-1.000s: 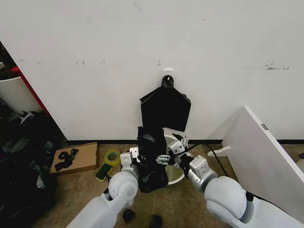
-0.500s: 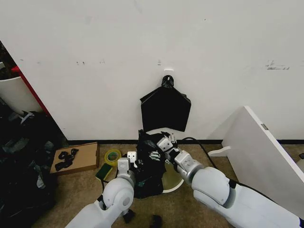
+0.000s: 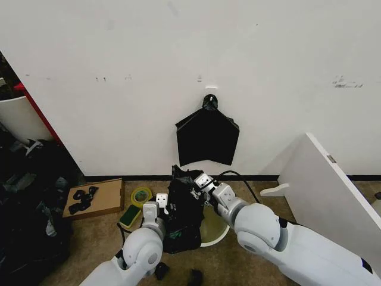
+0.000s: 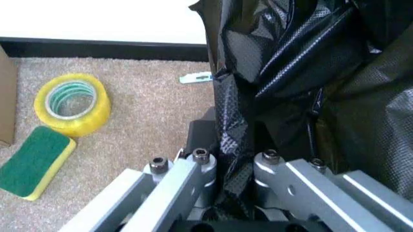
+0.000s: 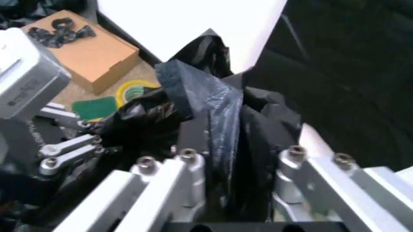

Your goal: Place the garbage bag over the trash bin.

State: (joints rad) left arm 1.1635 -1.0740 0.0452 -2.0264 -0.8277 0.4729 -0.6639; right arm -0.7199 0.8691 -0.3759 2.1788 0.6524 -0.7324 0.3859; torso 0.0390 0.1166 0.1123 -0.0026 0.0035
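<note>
The garbage bag (image 3: 181,217) is a crumpled glossy black heap on the carpet in front of the wall. It drapes over the left part of the trash bin (image 3: 215,233), whose white rim shows at the bag's right. My left gripper (image 3: 165,205) is at the bag's left side, shut on a fold of the garbage bag (image 4: 290,72), which passes between its fingers (image 4: 197,162). At the bag's top, my right gripper (image 3: 193,189) is closing on a raised fold of the garbage bag (image 5: 213,111). In the right wrist view the left gripper (image 5: 65,145) is just beside it.
A bundle of black bags (image 3: 207,136) hangs on the wall above. A cardboard box (image 3: 95,198), a yellow tape roll (image 3: 141,196) and a green sponge (image 3: 129,215) lie to the left. A white board (image 3: 327,196) leans at the right. Dark clutter (image 3: 30,202) lies at far left.
My right gripper has moved left and toward the wall to the bag's top fold, and the bag now covers more of the bin. The left gripper shifted slightly left.
</note>
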